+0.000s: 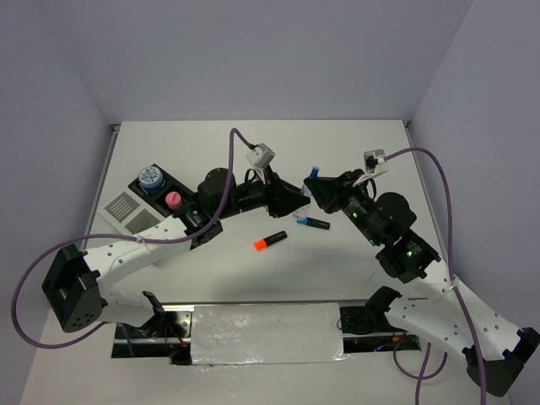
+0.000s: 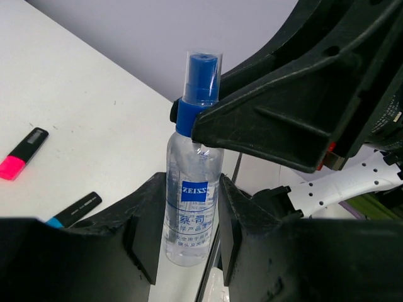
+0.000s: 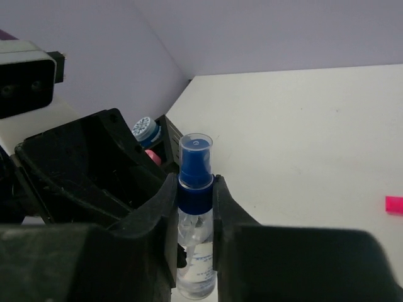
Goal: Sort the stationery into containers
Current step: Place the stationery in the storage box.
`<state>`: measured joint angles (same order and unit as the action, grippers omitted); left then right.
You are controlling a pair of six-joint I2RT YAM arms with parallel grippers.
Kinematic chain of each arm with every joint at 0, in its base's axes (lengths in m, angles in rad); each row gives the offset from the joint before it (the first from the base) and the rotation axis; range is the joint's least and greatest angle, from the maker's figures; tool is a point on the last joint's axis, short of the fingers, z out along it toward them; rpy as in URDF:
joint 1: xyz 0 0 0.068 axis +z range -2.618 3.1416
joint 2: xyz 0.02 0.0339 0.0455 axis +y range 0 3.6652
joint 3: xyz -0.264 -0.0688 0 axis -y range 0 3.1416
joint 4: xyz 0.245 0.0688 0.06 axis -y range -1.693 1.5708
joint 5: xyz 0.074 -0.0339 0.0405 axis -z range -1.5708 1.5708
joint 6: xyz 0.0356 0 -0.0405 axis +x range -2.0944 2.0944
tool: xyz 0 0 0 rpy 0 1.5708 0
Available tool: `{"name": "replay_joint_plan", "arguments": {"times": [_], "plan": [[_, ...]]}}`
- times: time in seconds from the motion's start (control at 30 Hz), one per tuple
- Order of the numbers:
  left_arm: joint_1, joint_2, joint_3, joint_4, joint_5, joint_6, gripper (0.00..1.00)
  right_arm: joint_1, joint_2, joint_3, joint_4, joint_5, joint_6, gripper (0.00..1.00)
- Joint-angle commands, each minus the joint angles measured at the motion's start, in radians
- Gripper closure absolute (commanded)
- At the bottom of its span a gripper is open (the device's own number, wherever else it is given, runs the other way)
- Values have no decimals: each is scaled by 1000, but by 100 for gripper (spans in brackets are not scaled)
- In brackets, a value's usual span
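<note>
Two arms meet over the middle of the white desk (image 1: 211, 143) and share one small thing between them. On the left side of the desk stands the desk organizer (image 1: 126, 213). Its black compartments hold a blue-white patterned roll (image 1: 152, 179) and a pink cylinder (image 1: 172, 201), and the grey slotted part is joined alongside.

The left tool (image 2: 192, 217) is closed narrowly on the clear body of a spray bottle (image 2: 192, 160), one finger on each side of the label. It holds the bottle upright and off the desk. The right tool (image 3: 196, 204) comes in from the opposite side and is pinched tight on the bottle's blue collar, just under the cap.

This double grip looks like a handover in the air: the low grip steadies the bottle while the other holds it at the neck. Which side is to let go cannot be told. The organizer lies on the left arm's side.

Smallest are an orange-capped marker (image 1: 270, 241) and a blue-capped marker (image 1: 314, 223). They lie loose on the desk near the tools, well apart from the organizer and not yet sorted.
</note>
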<state>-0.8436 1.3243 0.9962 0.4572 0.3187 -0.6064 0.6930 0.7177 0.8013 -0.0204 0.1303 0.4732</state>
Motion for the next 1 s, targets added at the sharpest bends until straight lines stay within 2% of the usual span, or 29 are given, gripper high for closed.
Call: {"name": "replay_joint_plan", "arguments": {"times": [0.0,0.03,0.07,0.13,0.17,0.2,0.27,0.37,0.4,0.43,0.5,0.53,0.57,0.6,0.63,0.73,0.77,0.83,0.87,0.97], "plan": [[-15,-11,21,74,31,19,100,11,9,-13,83,-67,-4,100],[-15,-20,24,61,25,36,99,8,8,-23,91,-73,-7,100],[-15,-28,28,46,4,43,88,8,2,-28,100,-81,-16,100],[-15,-54,30,8,-18,66,77,8,-1,-36,112,-89,-24,100],[-14,-65,27,-18,-48,83,61,7,0,-40,126,-93,-33,100],[-14,-74,27,-18,-72,83,51,8,-1,-40,132,-93,-36,100],[-12,-103,45,-112,-133,108,1,8,3,-47,149,-83,-44,100],[-8,-148,120,-401,-356,128,1,7,17,-53,194,-58,-77,100],[-6,-178,140,-499,-536,113,1,4,22,-60,230,-43,-87,100],[-2,-194,178,-698,-640,99,1,7,31,-66,253,-35,-97,100],[21,-241,212,-909,-871,30,1,8,48,-85,327,-29,-125,100],[41,-253,228,-1021,-1103,-10,1,7,72,-91,359,-40,-133,100],[114,-272,243,-1219,-1194,-47,1,10,90,-102,443,-60,-136,100],[165,-316,242,-1294,-1255,-99,1,11,109,-120,483,-78,-133,100],[280,-344,228,-1362,-1303,-96,1,26,162,-125,575,-121,-125,100],[440,-482,185,-1320,-1316,3,1,92,329,-91,677,-162,-160,100],[460,-538,180,-1297,-1323,19,1,153,436,-33,715,-184,-183,100],[475,-580,162,-1293,-1413,13,1,207,547,47,729,-208,-229,100],[475,-611,157,-1331,-1450,-40,1,244,601,115,758,-224,-238,100],[477,-699,107,-1312,-1529,-67,1,273,820,232,838,-267,-223,100]]}}
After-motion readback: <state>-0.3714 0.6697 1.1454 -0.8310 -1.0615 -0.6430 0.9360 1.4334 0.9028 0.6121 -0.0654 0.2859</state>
